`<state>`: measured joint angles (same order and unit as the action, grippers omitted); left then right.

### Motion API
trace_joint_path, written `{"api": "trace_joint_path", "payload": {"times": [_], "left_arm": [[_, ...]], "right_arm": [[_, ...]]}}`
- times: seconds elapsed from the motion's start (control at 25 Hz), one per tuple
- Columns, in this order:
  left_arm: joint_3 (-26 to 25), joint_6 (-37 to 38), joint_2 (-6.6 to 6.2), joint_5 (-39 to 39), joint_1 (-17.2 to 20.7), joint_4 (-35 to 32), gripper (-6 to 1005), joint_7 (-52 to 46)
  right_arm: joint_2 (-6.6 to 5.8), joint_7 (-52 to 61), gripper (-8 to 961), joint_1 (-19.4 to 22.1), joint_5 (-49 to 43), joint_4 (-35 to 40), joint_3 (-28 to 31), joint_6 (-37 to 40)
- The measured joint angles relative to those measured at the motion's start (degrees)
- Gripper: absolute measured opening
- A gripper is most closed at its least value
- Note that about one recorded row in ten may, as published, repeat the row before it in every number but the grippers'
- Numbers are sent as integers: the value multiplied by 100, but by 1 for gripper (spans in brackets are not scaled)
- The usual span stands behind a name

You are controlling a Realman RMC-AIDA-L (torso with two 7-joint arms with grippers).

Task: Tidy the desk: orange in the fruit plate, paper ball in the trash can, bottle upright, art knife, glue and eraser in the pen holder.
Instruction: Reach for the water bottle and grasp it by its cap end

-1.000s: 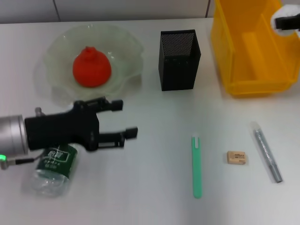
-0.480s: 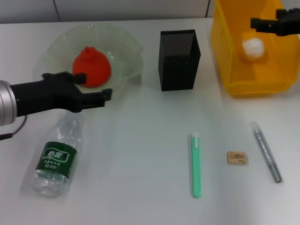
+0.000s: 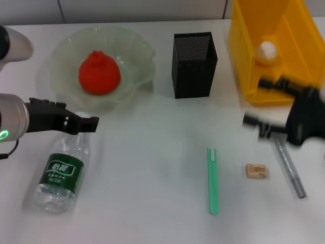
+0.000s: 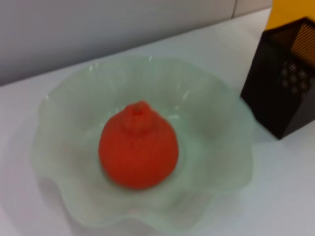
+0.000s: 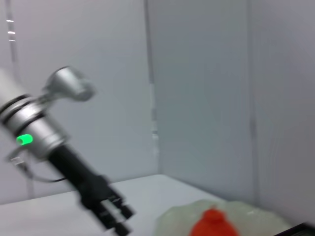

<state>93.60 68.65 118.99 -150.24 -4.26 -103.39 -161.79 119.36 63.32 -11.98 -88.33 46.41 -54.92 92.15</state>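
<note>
Though smeared in the head view, reads as the right gripper (image 3: pixel 260 103), high up near the right edge of the white desk (image 3: pixel 152 213), just in front of the yellow plastic trash bin (image 3: pixel 244 66), with jaws spread wide and nothing between them.

Inside that bin, toward the far right corner: the white crumpled paper ball (image 3: pixel 266 51). Toward the far left corner: the red-orange knobbed orange (image 3: pixel 99 72), seated in the pale green wavy glass fruit plate (image 3: pixel 141 48). Near the left edge, toward the near corner: the clear plastic bottle with a green label (image 3: pixel 62 173), flat on its side, cap end partly under the left gripper (image 3: pixel 87 122). That gripper's jaws are apart, though seen side-on only. Midway along the far edge: the black mesh pen holder (image 3: pixel 194 63). Toward the near right corner, all loose on the desk: the slim green art knife (image 3: pixel 213 180), the small tan eraser (image 3: pixel 256 171), the grey glue stick with a clear cap (image 3: pixel 290 170).

Risks, as a judgement:
- Could send the bottle rolling with an off-centre grip on its round, slick body.
- Could bump the plate just behind it.
- Might nudge the eraser or skid the glue on a careless descent.
- Likely hard to pinch such thin, flat things off the surface.

No sight of own fingers in either wrist view. Far tip of the glue covered by the right gripper. Inside of the holder too dark to read.
</note>
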Motion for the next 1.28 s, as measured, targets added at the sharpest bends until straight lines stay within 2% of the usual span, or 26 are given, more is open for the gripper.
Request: {"api": "trace_joint_path", "payload": {"times": [0.12, 0.24, 0.44, 0.88, 1.28], "left_arm": [[6, 1, 2, -48, -89, 132, 845, -101], [-48, -45, 9, -60, -263, 408, 844, -210], [-249, -213, 11, -49, -658, 1086, 844, -282], [-419, -302, 10, -34, -1081, 1934, 842, -299], [-464, -189, -14, -136, -1208, 2041, 609, -250]], "right_arm": [[-19, -790, 846, -42, -56, -846, -4, 115], [-17, -1023, 846, -42, -75, -1131, 0, 103], [-15, -1040, 846, -39, -103, -1200, -7, 79], [-9, -1019, 845, -33, -123, -1215, -10, 83], [-9, -807, 844, -32, -130, -1219, 6, 91]]}}
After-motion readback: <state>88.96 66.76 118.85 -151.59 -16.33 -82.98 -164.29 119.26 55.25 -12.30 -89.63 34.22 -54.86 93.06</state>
